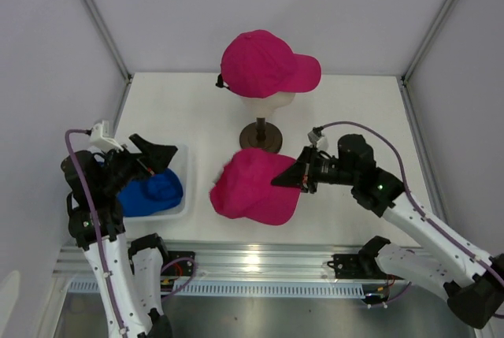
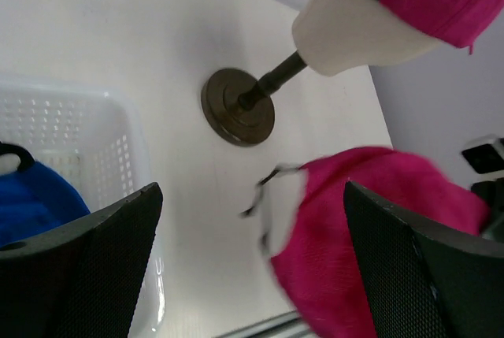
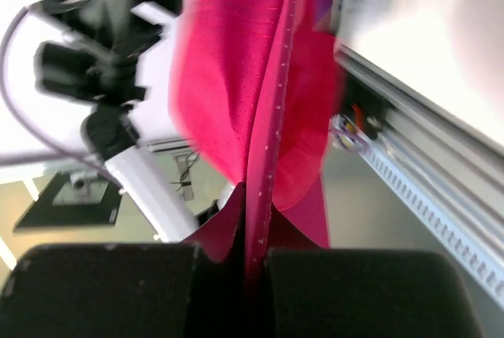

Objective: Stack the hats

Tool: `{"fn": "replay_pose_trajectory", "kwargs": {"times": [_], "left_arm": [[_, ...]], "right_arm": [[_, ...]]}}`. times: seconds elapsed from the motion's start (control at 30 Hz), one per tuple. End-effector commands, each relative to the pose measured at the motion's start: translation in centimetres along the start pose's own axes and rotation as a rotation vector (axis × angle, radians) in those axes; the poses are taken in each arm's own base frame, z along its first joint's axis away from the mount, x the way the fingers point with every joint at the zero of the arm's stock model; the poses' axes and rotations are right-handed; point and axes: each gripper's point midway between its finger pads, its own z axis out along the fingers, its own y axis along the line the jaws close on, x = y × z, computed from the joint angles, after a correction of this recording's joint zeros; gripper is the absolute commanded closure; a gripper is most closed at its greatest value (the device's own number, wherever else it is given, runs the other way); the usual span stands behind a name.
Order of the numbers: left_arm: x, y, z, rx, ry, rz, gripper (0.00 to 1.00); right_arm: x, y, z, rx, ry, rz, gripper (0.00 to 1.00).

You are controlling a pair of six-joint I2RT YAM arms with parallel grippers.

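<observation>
R gripper (image 1: 293, 176) clamped shut on edge of loose pink cap (image 1: 250, 188), high over counter (image 1: 181, 109). L gripper (image 1: 153, 157) wide open, empty, above blue cap (image 1: 150, 192) in mesh basket (image 1: 186, 196). Crown to be kept open, brim aligned w/ far pink cap (image 1: 264, 62) on mannequin head (image 1: 268, 104).

Clearances about each pincer. Right gripper (image 1: 285, 179), jaws clamped on the held magenta cap (image 1: 250, 188): the cap fills the space ahead of its tips, and the mannequin stand (image 1: 261, 136), topped by a second magenta cap (image 1: 264, 62), rises just beside it on the far side. Left gripper (image 1: 161, 157), jaws spread: white basket (image 1: 186, 196) and blue cap (image 1: 153, 191) lie beneath, while bare table (image 1: 181, 109) ahead of its tips offers passage.
</observation>
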Motion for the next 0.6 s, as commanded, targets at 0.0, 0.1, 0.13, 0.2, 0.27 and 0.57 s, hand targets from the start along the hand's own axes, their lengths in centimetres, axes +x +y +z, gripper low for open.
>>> {"fn": "replay_pose_trajectory", "kwargs": {"times": [0.0,0.1,0.13,0.2,0.27,0.57], "left_arm": [[1.5,0.4,1.0,0.043,0.042,-0.069,0.01],[3.0,-1.1,1.9,0.184,0.101,-0.168,0.0],[4.1,-0.6,2.5,0.182,0.126,-0.199,0.01],[5.3,-1.6,2.7,0.217,0.172,-0.187,0.01],[6.3,-1.7,3.3,0.219,0.215,-0.183,0.01],[10.3,-4.1,5.7,0.359,0.383,-0.197,0.04]], "right_arm": [[-0.3,2.1,0.2,-0.05,0.038,-0.024,1.0],[-1.2,6.4,-0.6,-0.128,0.029,-0.16,1.0],[-1.3,7.3,-0.8,-0.156,0.03,-0.172,1.0],[-1.3,8.1,-0.9,-0.196,0.06,-0.19,1.0],[-1.6,8.4,-1.1,-0.209,0.071,-0.208,1.0],[-2.6,10.1,-1.3,-0.264,0.129,-0.259,1.0]]}}
